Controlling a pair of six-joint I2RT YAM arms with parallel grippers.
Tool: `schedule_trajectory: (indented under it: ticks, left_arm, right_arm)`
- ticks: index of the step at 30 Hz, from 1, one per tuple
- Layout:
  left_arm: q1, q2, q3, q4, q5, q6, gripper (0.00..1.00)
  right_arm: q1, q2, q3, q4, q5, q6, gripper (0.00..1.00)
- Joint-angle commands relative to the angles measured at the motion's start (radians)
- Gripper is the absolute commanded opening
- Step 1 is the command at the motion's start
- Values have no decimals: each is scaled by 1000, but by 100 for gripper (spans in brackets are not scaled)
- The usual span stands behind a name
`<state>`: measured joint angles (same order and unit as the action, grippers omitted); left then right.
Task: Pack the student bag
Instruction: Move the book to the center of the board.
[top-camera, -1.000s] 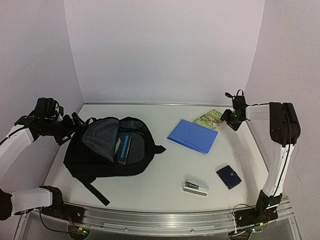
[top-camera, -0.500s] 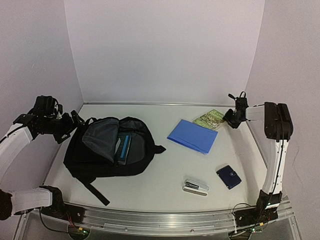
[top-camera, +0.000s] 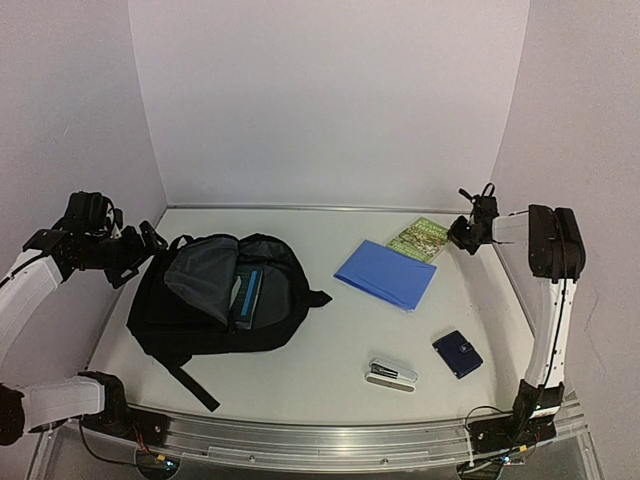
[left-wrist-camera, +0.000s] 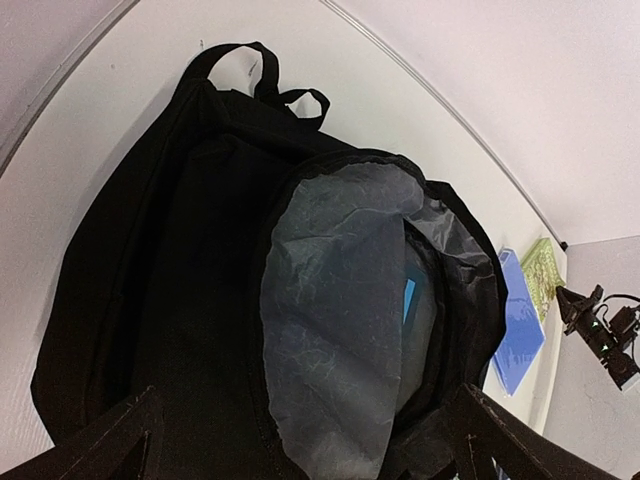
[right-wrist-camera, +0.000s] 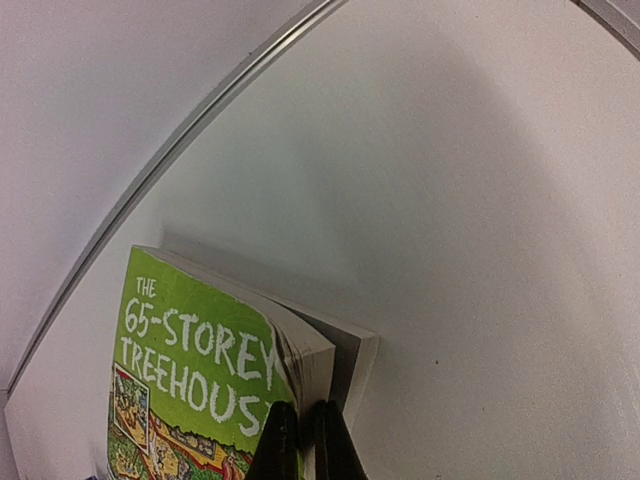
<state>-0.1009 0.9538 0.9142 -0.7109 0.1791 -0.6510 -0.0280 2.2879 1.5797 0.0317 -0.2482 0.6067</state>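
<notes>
The student bag (top-camera: 215, 300) lies at the table's left, a black backpack with its flap folded open onto grey lining (left-wrist-camera: 340, 300); something blue shows inside. My left gripper (top-camera: 148, 247) hovers at the bag's left edge, open wide, its fingertips (left-wrist-camera: 105, 450) spread over the bag with nothing between them. A green book (top-camera: 418, 238) titled "65-Storey Treehouse" (right-wrist-camera: 190, 360) lies at the back right. My right gripper (top-camera: 462, 235) is shut on its near corner, pinching the cover and upper pages, which lift apart from the lower pages (right-wrist-camera: 355, 360).
A blue folder (top-camera: 385, 272) lies partly over the green book's left end. A dark blue wallet (top-camera: 457, 354) and a small silver case (top-camera: 392, 375) sit near the front right. The back wall's rail (right-wrist-camera: 200, 120) runs close behind the book.
My right gripper has closed from open onto the green book's corner after edging in toward it. The left arm has barely moved and stays open.
</notes>
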Motion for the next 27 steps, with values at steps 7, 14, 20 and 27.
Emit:
schedule_trajectory:
  ticks: [7,14,20,27]
  left_arm:
    - [4,-28,33,-6,-17,24,100]
    - [5,-40,26,-10,-11,21,100]
    - [5,-55,28,-22,-7,25,100]
    - [5,-49,59,-27,59,78,100]
  right_arm:
    - [0,-175,-259,-39,23,-36,0]
    - [2,-376,-465,-39,42,-2,0]
    - [16,-580,-662,-39,68,32,0]
    - [23,-781,-801,-86,85,51,1]
